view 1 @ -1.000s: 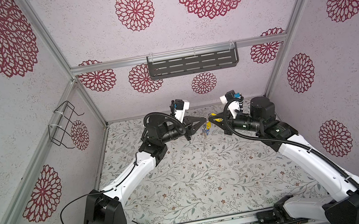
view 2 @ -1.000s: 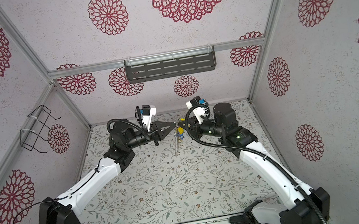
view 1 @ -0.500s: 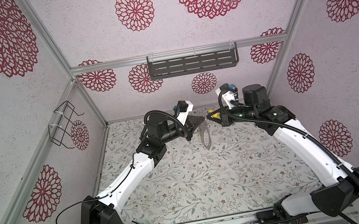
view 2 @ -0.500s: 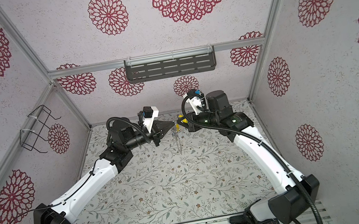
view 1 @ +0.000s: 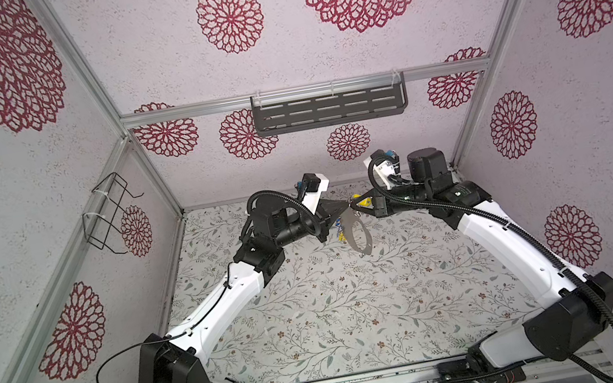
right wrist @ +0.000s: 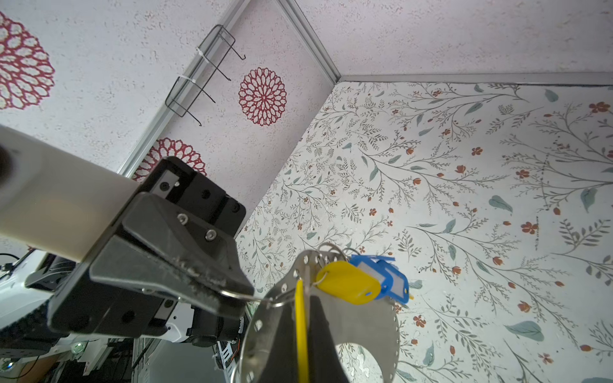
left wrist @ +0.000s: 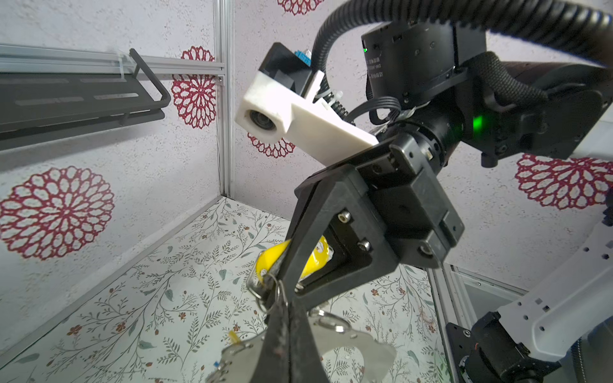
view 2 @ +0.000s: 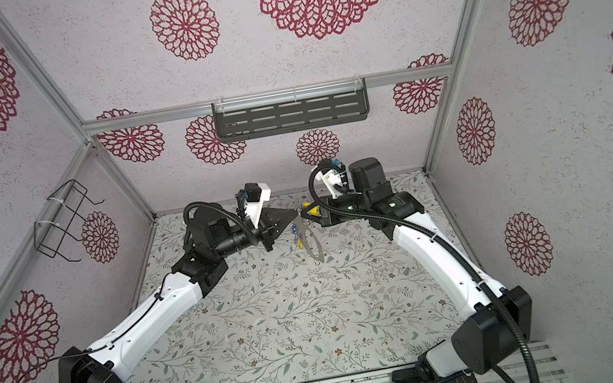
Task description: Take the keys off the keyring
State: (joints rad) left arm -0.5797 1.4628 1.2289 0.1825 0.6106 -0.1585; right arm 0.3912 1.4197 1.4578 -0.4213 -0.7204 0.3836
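We see a booth whose pale walls are printed with red flower medallions, over a tabletop covered in a leaf-and-flower pattern. A dark slotted shelf hangs on the back wall and a black wire rack on the left wall. The left arm and the right arm, both white and black, reach in from the front edge. They meet tip to tip in the air near the back middle of the tabletop.

The left end effector has its fingers pressed together on a small wire ring. The right end effector is closed too, pinching a yellow key, a small oblong plastic tag, between its fingers. The wire ring runs through the hole of this key.

The keyring is a flat grey metal plate with a wide opening in the middle and small holes along its rim. It hangs just below the two tips, raised off the tabletop. In the wrist views it hangs by the pinched wire ring. A second yellow key and the blue keys, which have white label windows, dangle together from the rim, just below the left end effector. We cannot tell how many blue keys there are.
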